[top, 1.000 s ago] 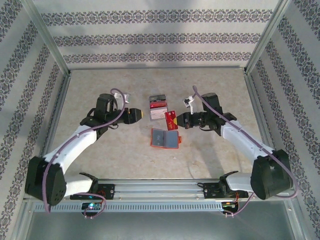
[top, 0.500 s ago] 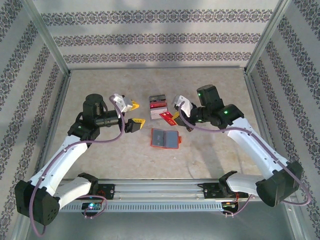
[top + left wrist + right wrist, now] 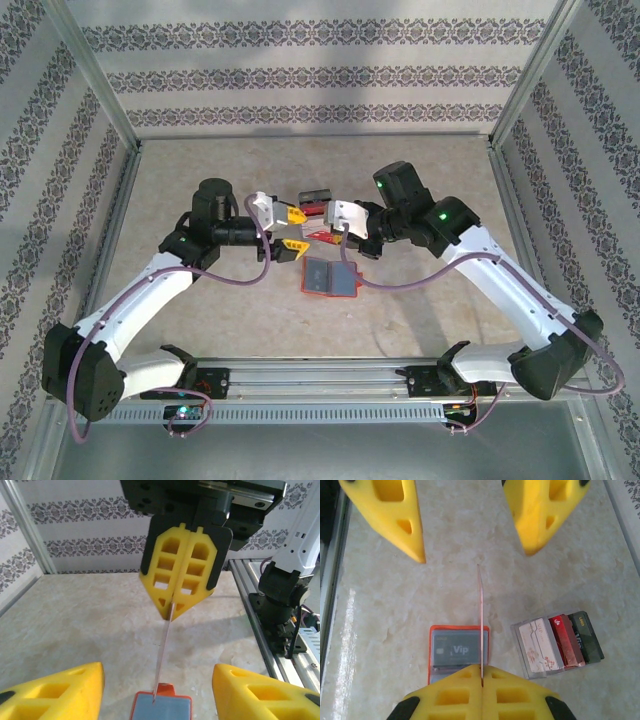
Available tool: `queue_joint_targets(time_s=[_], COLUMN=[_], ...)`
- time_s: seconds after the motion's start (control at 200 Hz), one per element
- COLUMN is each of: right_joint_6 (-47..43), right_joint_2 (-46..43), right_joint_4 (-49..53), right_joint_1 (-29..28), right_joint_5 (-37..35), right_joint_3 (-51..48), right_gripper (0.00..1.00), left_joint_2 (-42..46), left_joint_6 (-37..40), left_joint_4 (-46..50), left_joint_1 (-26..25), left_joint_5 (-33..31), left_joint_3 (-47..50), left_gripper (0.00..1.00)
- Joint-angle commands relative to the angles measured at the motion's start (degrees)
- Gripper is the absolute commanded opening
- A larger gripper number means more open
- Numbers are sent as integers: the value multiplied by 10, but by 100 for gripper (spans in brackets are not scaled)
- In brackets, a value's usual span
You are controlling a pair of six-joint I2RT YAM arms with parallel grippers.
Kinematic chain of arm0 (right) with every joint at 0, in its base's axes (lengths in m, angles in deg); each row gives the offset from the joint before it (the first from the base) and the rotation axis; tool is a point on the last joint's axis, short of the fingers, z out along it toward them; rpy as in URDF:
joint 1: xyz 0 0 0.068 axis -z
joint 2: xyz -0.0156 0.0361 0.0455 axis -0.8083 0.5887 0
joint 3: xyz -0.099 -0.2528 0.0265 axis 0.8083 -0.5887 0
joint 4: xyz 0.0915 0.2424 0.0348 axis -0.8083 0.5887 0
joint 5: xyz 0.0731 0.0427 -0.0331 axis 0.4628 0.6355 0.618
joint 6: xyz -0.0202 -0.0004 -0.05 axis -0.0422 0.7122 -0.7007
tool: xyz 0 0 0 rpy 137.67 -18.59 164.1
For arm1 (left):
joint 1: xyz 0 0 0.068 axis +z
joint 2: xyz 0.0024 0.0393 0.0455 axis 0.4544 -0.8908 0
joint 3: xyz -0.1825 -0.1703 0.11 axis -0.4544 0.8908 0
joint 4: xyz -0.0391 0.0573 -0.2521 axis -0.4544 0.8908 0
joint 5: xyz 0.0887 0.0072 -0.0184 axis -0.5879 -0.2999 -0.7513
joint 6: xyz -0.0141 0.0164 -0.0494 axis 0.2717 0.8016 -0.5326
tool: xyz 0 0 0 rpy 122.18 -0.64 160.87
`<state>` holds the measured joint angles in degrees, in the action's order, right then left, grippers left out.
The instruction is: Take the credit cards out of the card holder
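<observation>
The orange card holder (image 3: 330, 278) lies open on the table, grey-blue inside up, with a grey "Vip" card (image 3: 454, 649) still in its pocket. My right gripper (image 3: 338, 232) hovers above it, shut on a red credit card (image 3: 322, 236) held on edge; the right wrist view shows that thin card (image 3: 480, 610) rising from my right gripper (image 3: 482, 674). My left gripper (image 3: 296, 229) faces it, open, its yellow fingers (image 3: 55, 690) either side of the card's free end (image 3: 161, 670). The holder (image 3: 162, 709) shows low between them.
A clear tray (image 3: 317, 203) with white, red and dark cards (image 3: 557, 641) stands just behind the holder. Metal frame rails (image 3: 120, 170) and patterned walls close in the marble table (image 3: 420, 170) on three sides; the arm bases sit along the near rail.
Both arms have closed in over the holder. The right gripper swung left and turned the red card on edge; the left gripper moved right until its open fingers flank the card's end.
</observation>
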<state>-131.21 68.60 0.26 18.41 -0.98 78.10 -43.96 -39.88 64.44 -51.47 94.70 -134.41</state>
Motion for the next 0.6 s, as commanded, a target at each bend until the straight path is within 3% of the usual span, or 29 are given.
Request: queue_joint_targets(time_s=[0.0, 0.35, 0.435, 0.595], right_joint_6=[-25, -27, -25, -19], right_joint_2=[11, 25, 25, 25], right_joint_4=[16, 26, 26, 20], right_joint_1=[-10, -12, -9, -6], right_joint_5=[-10, 7, 15, 33], right_joint_3=[24, 34, 33, 30], right_gripper=[0, 0, 0, 15], left_joint_2=[-11, -19, -14, -10], left_joint_6=[24, 22, 19, 8], left_joint_4=[-31, -53, -64, -83], left_joint_1=[-18, -33, -33, -33], left_joint_5=[20, 10, 7, 6], left_joint_3=[-23, -6, 2, 10], left_gripper=[54, 0, 0, 0])
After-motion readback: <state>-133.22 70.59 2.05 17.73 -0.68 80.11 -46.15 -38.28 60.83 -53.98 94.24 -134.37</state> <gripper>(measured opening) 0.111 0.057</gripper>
